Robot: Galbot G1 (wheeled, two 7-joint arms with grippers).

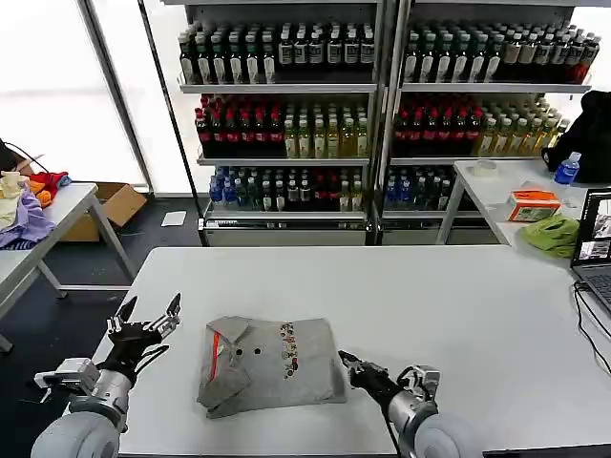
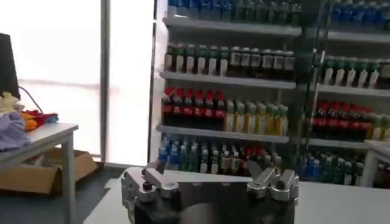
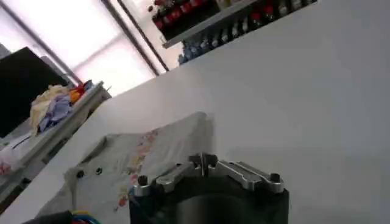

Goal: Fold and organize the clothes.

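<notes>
We see the light grey short-sleeved shirt (image 1: 272,363) with a small multicolour chest print and an orange collar strip lying flat on the white table (image 1: 458,315), near the front edge and left of centre. It looks already partly folded into a rough rectangle. Its long axis runs left-right across the table, collar side toward the robot's left, print toward the right.

Key relation: the shirt sits between the two grippers. The right gripper (image 1: 351,366) is low at the table, fingertips just beside the shirt's right edge, possibly touching the hem; we can't confirm contact. In the right wrist view its fingers (image 3: 244,173) meet at the tips, so we read it as clenched with nothing in it, and the shirt (image 3: 131,164) lies just ahead of it.

The left gripper (image 1: 148,317) hovers off the shirt's left edge, clearly apart from the cloth, fingers spread wide and empty. In the left wrist view it points out toward the bottle shelves (image 2: 244,115), not down at the fabric.

Our judgement: the right arm is nearer and better aligned. If another fold is due, it would go along the long axis, right edge carried toward the collar. Right needs to open first. Left would have to drop and tilt down before it can pin or grab its side.
</notes>
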